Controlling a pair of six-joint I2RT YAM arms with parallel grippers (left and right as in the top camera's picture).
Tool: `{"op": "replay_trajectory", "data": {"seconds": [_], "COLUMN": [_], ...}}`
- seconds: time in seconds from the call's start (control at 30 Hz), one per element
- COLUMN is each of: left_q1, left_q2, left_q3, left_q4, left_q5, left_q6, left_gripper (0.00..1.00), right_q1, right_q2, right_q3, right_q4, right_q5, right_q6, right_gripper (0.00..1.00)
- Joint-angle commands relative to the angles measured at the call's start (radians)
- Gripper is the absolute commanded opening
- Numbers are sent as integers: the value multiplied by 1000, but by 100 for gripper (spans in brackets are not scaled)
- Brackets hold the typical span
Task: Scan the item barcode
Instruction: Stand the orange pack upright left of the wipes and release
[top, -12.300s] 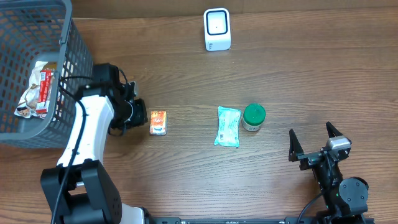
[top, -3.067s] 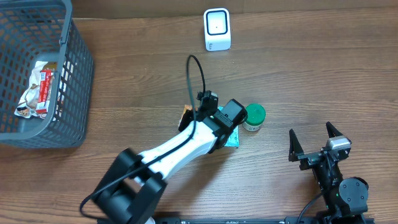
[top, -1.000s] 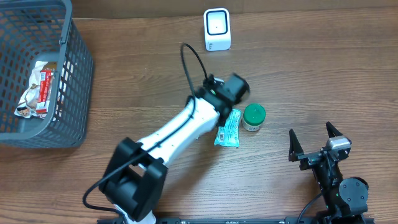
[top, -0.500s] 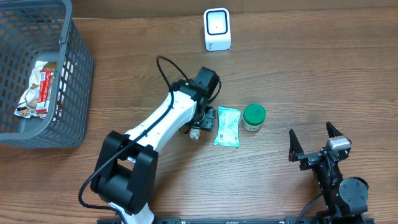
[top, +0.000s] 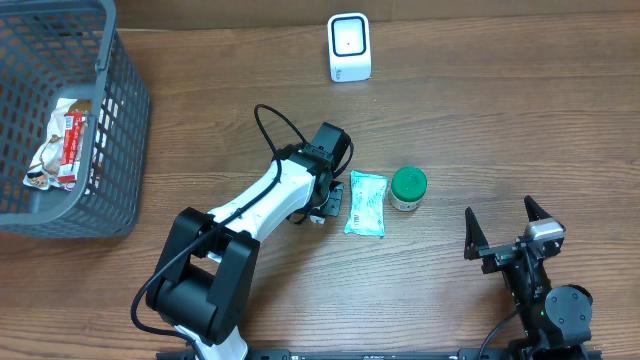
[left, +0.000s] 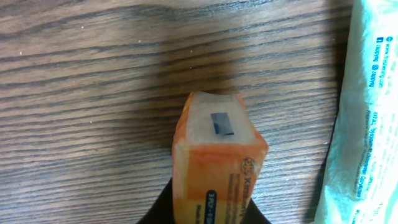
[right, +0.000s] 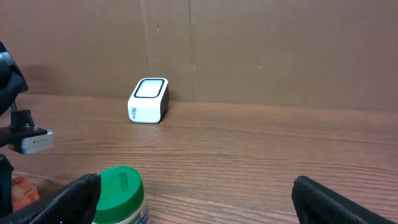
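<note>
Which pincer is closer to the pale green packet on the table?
Left. The left pincer, gripping an orange box, sits just beside the pale green packet; the right pincer is well beyond the green-lidded jar.

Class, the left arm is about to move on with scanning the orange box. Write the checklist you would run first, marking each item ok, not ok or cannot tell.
1. Left pincer closed on the orange box: ok. Dark fingers sit against both sides of the box.
2. Barcode on a face that can be turned to the white scanner: cannot tell. No barcode shows on the visible faces.
3. Box lifted clear of the table: cannot tell.
4. Green packet apart from the box: ok. It lies beside the box with bare wood between them.
5. Way to the scanner free: ok. Only bare wood lies between.
6. Right pincer out of the way: ok. It is open, at the near edge.
</note>
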Motion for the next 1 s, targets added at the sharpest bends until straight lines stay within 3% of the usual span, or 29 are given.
{"op": "replay_trajectory", "data": {"seconds": [0.0, 0.07, 0.13, 0.27, 0.37, 0.43, 0.47, 0.53, 0.6, 0.97], "left_q1": [-4, -4, -4, -4, -4, -4, -4, -6, -7, -16], "left_q2": [-8, -8, -8, -8, -8, -8, -8, -8, -8, -8], "left_q3": [-9, -9, -9, -9, -9, -9, -9, -9, -9, -12], "left_q4": [4, 6, 17, 76, 111, 113, 112, 111, 110, 16], "left_q5": [5, 5, 5, 4, 5, 5, 6, 13, 15, 98], "left_q6": [8, 8, 8, 8, 8, 8, 8, 3, -20, -99], "left_gripper": [27, 47, 55, 52, 22, 17, 19, 39, 51, 47], "right_q1": [-3, -3, -3, -3, -3, -3, -3, -3, -3, -3], "right_q2": [-8, -8, -8, -8, -8, -8, -8, -8, -8, -8], "right_q3": [-10, -10, -10, -10, -10, -10, -10, -10, -10, -10], "right_q4": [6, 6, 6, 6, 5, 6, 6, 5, 6, 6], "right_q5": [4, 4, 4, 4, 4, 4, 4, 4, 4, 4], "right_q6": [-1, -1, -1, -1, -1, -1, -1, -1, -1, -1], "right_gripper": [100, 100, 100, 100, 100, 100, 100, 100, 100, 100]}}
